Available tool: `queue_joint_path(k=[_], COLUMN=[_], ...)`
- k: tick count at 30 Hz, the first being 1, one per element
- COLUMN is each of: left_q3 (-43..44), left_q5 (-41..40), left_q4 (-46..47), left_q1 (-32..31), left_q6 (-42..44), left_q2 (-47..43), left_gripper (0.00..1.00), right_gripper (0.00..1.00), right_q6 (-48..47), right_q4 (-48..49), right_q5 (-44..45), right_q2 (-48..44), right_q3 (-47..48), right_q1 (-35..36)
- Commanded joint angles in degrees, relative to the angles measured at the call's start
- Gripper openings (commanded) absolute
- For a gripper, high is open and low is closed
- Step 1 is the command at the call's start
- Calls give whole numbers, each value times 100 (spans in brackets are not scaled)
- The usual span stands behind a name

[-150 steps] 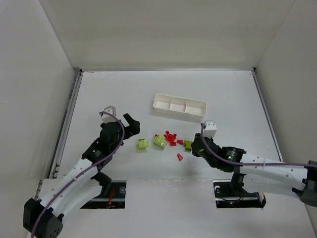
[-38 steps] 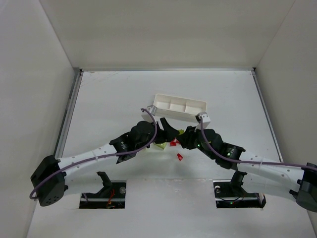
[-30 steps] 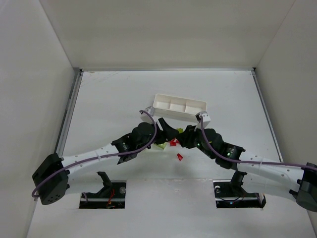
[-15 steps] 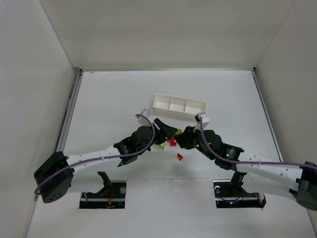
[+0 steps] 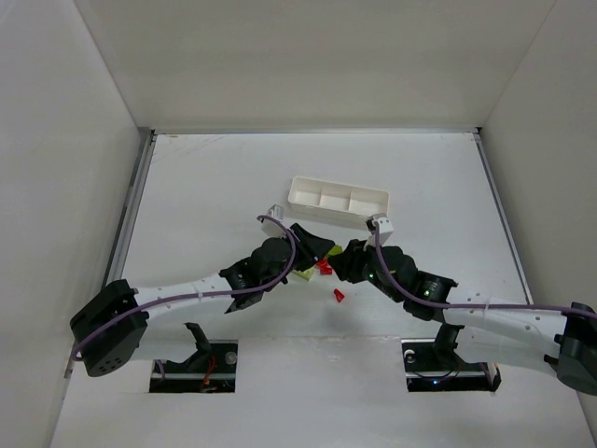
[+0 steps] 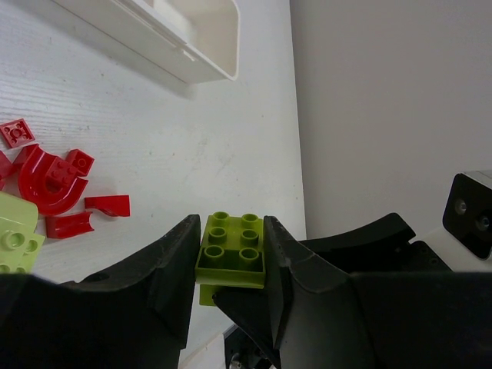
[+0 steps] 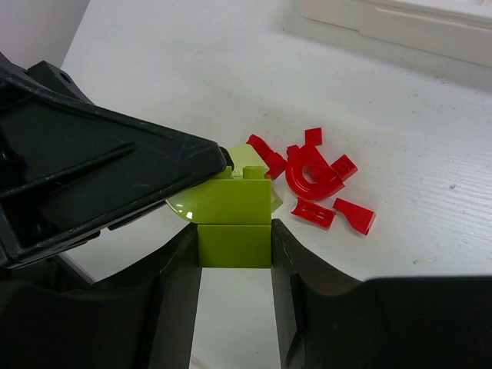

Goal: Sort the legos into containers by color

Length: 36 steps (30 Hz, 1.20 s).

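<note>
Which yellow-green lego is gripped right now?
The stacked yellow-green brick: the right gripper pinches its lower half, the left gripper its studded top. The paler flat green piece lies loose on the table beside the red legos.

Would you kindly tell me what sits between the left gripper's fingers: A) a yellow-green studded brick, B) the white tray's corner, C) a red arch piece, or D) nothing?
A: the left wrist view shows a yellow-green studded brick flanked by both fingers of the left gripper.
</note>
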Motion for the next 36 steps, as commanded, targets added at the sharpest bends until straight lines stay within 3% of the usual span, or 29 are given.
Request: queue_joint_path(k=[1, 5, 11, 16, 25, 29, 36], left_q3=[-53, -36, 61, 114, -9, -176, -501], left_q5=[-35, 26, 431, 528, 369, 352, 422], left_q4=[239, 231, 230, 90, 81, 81, -305], left_q1=[-7, -16, -7, 20, 90, 265, 1187], left_q6=[46, 55, 90, 63, 90, 142, 432], left_q2=[-50, 3, 169, 205, -85, -295, -1060], left_gripper=[20, 19, 39, 43, 20, 16, 16], right_gripper=[26, 26, 26, 26, 26, 26, 26], right_q6=[62, 44, -35, -43, 27, 44, 150], right_q4=[476, 485, 520, 564, 573, 521, 415], right_q5=[-46, -46, -46, -37, 33, 33, -20], right_q2=[-91, -90, -55, -12, 156, -11, -600], right_q3=[-38, -21, 32, 32, -29, -144, -390], right_q1=[47, 21, -14, -32, -23, -23, -84])
